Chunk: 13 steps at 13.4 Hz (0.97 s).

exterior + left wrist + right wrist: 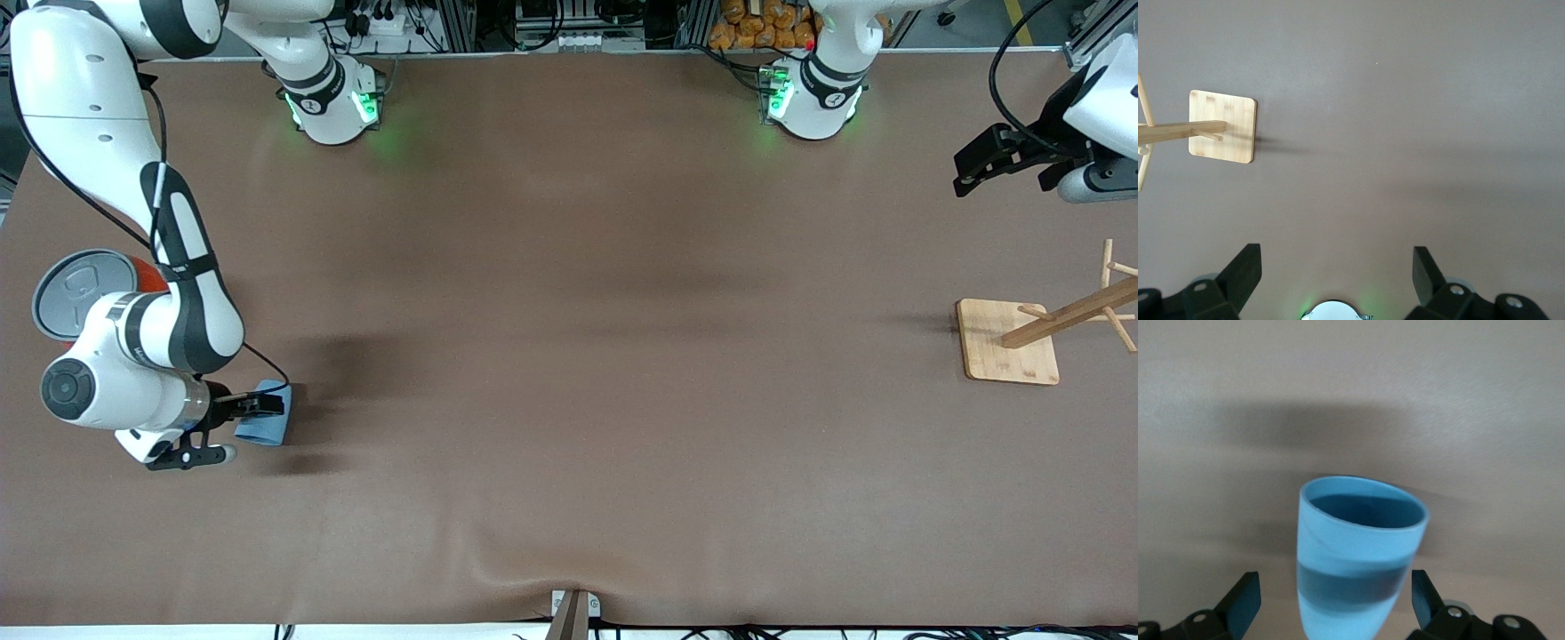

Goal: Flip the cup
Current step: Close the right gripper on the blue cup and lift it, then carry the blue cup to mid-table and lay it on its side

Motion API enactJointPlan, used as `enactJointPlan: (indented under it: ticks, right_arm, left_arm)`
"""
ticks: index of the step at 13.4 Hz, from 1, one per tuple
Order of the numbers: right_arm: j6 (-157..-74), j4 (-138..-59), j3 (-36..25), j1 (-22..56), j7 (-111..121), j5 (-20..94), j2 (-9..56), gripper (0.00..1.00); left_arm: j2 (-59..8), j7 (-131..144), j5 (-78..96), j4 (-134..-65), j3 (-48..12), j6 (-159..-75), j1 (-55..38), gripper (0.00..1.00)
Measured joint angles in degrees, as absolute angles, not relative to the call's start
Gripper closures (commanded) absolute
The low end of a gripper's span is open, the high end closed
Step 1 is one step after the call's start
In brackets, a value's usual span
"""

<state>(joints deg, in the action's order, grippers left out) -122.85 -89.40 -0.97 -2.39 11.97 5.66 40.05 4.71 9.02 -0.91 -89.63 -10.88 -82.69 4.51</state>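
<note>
The cup [264, 423] sits near the right arm's end of the table, mouth up in the right wrist view [1355, 553], nearer the front camera than the orange can [84, 289]. The right gripper [233, 431] straddles it with fingers spread wide, not gripping. This looks like the approach before a grasp; next the gripper should close on the cup. The left gripper [996, 164], released, waits over the table near the wooden rack [1009, 342].

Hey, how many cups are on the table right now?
1. The light-blue cup is at the right arm's end of the table, between the open fingers of the right hand, nearer the front camera than the orange can. None others visible.
</note>
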Motion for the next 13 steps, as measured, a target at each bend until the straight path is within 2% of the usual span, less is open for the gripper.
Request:
enactJointPlan:
  ticks: [6, 7, 8, 9, 13]
  right_arm:
    - [-124.1, -89.6, -0.9, -2.1, 13.6, 5.8, 41.6, 0.0]
    - [-124.1, -89.7, -0.9, -2.1, 14.5, 5.8, 42.0, 0.03]
    - [-124.1, -89.7, -0.9, -2.1, 15.5, 5.8, 42.3, 0.35]
    - [-124.2, -89.7, -0.9, -2.1, 17.3, 5.8, 42.6, 0.46]
    - [-127.2, -91.7, -0.9, -2.1, 29.1, 5.9, 42.4, 0.46]
  left_arm:
    - [4.7, 9.0, -0.9, -89.6, -10.9, -82.7, 4.5, 0.0]
    - [4.7, 9.0, -0.9, -89.6, -10.9, -82.7, 4.5, 0.0]
    - [4.7, 9.0, -0.9, -89.6, -10.9, -82.6, 4.5, 0.0]
    - [4.7, 9.0, -0.9, -89.6, -10.9, -82.6, 4.5, 0.0]
    - [4.7, 9.0, -0.9, -89.6, -10.9, -82.6, 4.4, 0.0]
